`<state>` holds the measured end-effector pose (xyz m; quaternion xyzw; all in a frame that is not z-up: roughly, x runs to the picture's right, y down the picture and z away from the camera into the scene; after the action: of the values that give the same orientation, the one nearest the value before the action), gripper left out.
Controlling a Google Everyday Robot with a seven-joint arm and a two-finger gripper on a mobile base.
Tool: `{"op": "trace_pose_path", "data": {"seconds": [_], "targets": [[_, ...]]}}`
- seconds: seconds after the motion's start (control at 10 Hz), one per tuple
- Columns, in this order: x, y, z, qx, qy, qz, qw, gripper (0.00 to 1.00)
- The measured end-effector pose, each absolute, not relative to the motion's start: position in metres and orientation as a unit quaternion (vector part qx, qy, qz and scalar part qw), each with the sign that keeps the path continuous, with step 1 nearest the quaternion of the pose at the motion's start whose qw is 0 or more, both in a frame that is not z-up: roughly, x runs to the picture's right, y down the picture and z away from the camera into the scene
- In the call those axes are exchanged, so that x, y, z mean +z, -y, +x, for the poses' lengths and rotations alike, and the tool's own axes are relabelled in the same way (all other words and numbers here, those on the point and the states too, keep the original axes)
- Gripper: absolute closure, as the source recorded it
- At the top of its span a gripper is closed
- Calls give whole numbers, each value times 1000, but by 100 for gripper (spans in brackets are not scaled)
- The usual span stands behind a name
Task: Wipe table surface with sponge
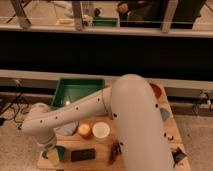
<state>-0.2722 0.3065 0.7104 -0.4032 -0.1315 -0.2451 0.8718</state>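
Observation:
A wooden table (150, 142) stands below the camera. My white arm (100, 107) reaches across it to the left and bends down at the front left corner. The gripper (50, 151) is at that corner, mostly hidden behind the forearm. A yellow and green sponge-like thing (54, 157) lies right at the gripper. I cannot tell whether the gripper holds it.
On the table are a black rectangular object (82, 155), an orange fruit (85, 131), a white cup (101, 130), a grey-blue plate (65, 129) and a dark cluster (116, 150). A green bin (75, 92) stands at the back left, a red bowl (157, 90) at the back right.

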Motion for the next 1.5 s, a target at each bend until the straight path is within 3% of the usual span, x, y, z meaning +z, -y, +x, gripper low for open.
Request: {"op": "trace_pose_path", "data": {"seconds": [1.3,1.5], "targets": [[737,-324,-262,-234,105,-443,859,20],[738,-326,-264,-236,104,-446,857,24]]}}
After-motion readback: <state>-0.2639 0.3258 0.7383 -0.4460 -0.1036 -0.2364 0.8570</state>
